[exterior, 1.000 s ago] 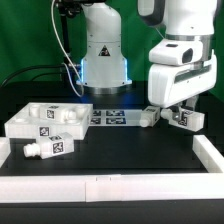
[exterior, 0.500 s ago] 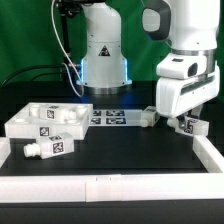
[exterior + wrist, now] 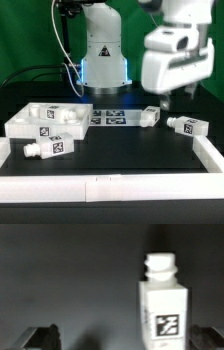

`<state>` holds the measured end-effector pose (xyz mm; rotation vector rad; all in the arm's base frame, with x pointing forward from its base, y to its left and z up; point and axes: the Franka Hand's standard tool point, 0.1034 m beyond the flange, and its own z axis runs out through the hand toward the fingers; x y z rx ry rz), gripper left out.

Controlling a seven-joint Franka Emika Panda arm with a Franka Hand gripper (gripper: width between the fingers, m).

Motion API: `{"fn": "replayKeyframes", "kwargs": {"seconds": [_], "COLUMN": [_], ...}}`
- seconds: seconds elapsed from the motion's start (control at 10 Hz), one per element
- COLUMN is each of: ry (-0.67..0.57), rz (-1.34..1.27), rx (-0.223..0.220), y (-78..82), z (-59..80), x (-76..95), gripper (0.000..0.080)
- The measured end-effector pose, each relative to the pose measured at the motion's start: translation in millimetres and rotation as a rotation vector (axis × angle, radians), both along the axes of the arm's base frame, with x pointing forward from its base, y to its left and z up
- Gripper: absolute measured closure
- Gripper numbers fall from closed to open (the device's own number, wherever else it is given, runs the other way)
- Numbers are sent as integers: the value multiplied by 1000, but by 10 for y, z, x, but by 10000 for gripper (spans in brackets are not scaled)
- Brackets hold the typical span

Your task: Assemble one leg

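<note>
**Exterior view.** Shows pincer [image 3: 176,93] hanging clear above the table [image 3: 120,150], toward the exterior view's right. Too blurred here to read the opening. Shows leg [image 3: 188,126] lying flat on the table, below the pincer and slightly to the exterior view's right of it, apart from it. Long axis roughly sideways across this view, a little tilted. Lists second leg [image 3: 148,116] near it, at the end of the marker board [image 3: 108,118]. Lists third leg [image 3: 50,147] well apart at the exterior view's left, in front of the big flat panel [image 3: 45,120].

**Wrist view.** Shows fingertips [image 3: 42,335] spread wide, one at each edge of the picture, touching nothing and holding nothing. Shows a leg [image 3: 163,308], taken to be the one under the pincer, lying flat beneath and untouched, nearer one finger than the other. Tag [image 3: 167,325] facing the camera, stub [image 3: 160,266] at the end farther from the fingertips. Long axis crosswise to the line joining the fingertips. Judged to suit a straight descent after a small sideways shift to centre the leg.
</note>
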<state>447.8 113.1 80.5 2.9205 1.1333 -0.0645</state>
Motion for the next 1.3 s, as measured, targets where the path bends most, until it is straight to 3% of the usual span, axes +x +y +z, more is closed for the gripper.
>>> {"fn": "replayKeyframes", "kwargs": {"seconds": [0.1,0.2,0.4,0.8,0.9,1.1,1.3], "ry": [-9,-15,-11,-10,-4,8,-7], "rz": [6,-9,-3,-5,12,-53,-121], "rx": [2,1,1,1,-4,-12,-8], "y": [-306,-456,-396,-424,-581,-1132,-1626], "z": [156,177,156,155,175,247,271], "x": [35,74,56,52,-46,-326,-469], "gripper": [151,151,151,151,151,151,151]}}
